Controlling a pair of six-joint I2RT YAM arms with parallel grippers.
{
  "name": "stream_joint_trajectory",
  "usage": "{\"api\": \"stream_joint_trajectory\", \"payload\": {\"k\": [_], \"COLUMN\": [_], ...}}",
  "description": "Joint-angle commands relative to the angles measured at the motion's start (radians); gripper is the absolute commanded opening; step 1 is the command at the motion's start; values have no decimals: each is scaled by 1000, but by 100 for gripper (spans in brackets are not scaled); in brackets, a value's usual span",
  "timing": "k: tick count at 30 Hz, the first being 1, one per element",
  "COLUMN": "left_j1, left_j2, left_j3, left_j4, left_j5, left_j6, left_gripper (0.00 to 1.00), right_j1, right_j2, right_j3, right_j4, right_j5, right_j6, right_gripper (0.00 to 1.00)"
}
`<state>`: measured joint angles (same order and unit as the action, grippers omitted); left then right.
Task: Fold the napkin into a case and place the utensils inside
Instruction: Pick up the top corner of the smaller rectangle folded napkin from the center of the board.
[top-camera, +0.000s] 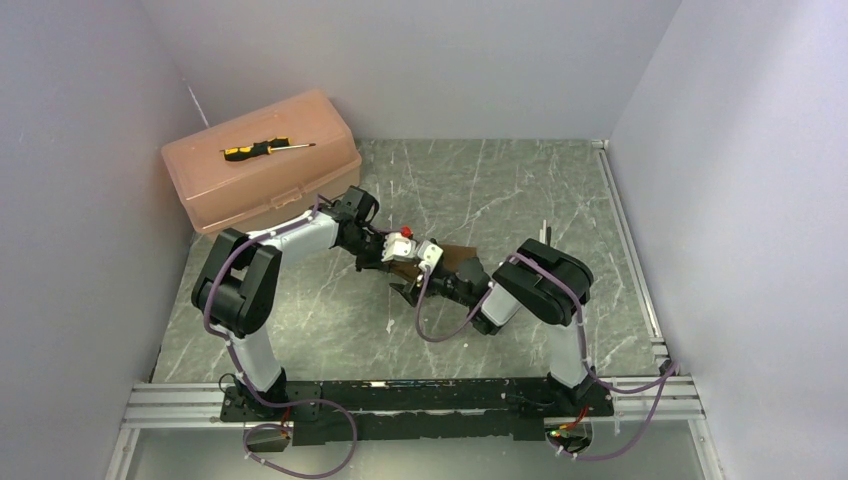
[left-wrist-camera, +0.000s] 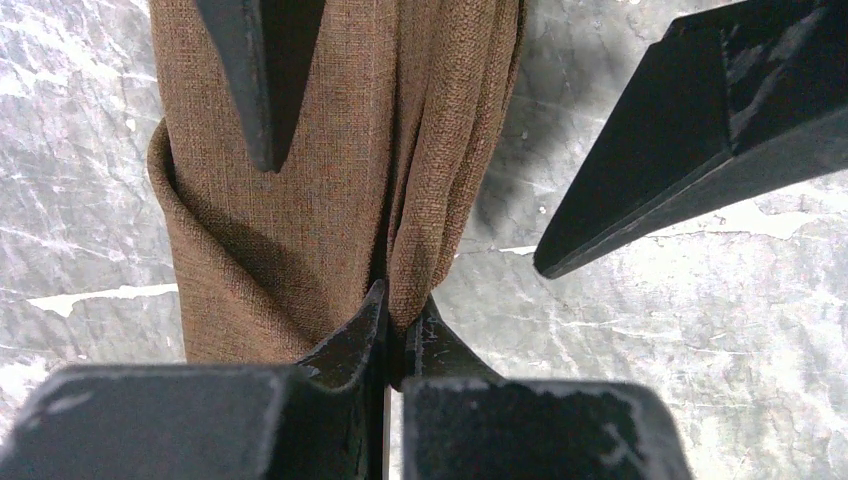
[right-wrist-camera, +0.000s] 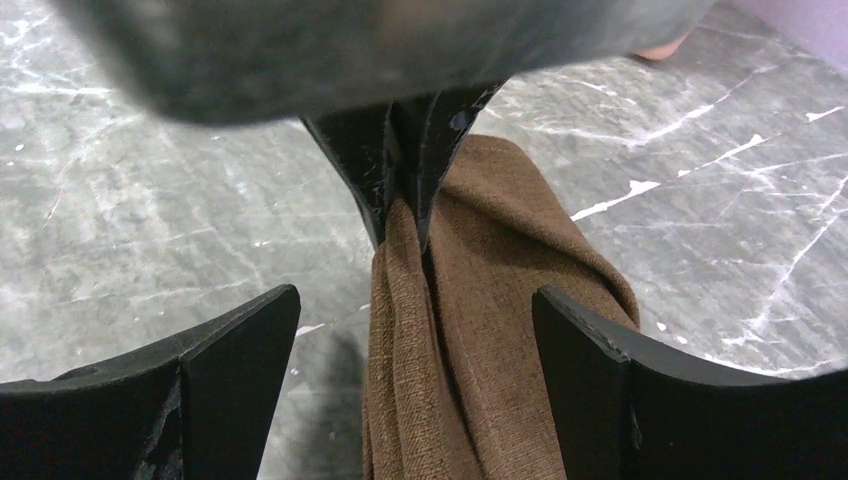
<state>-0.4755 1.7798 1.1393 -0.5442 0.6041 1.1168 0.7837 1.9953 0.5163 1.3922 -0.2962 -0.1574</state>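
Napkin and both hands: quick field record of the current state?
napkin: brown cloth, bunched into vertical folds, hanging over the table, not yet folded into a case
left hand: shut, pinching a fold of the napkin
right hand: open, fingers either side of the napkin, not gripping
utensils: on the table at the right, behind the right arm
pink box: back left of the table, lid closed
screwdriver: yellow-and-black handle, lying on the box lid
table: grey marble-pattern top
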Motion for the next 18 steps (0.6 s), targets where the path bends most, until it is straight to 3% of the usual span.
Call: {"api": "stream_joint_trajectory", "payload": {"k": [1, 9, 18], "left_j1": [-12, -12, -14], "left_j2": [-28, -36, -36], "left_j3": [37, 28, 31], "left_j4": [-19, -24, -20], "left_j5": [64, 59, 68], "left_j6": [15, 25, 21], "left_gripper": [3, 3, 3], "right_j1": [-4, -25, -27], "right_j2": [43, 47, 48], "right_j3": [23, -33, 32], "right_j4": [15, 107, -2], "right_j5": [47, -19, -24], "right_j6": [14, 67, 28], "right_gripper": [90, 91, 90]}}
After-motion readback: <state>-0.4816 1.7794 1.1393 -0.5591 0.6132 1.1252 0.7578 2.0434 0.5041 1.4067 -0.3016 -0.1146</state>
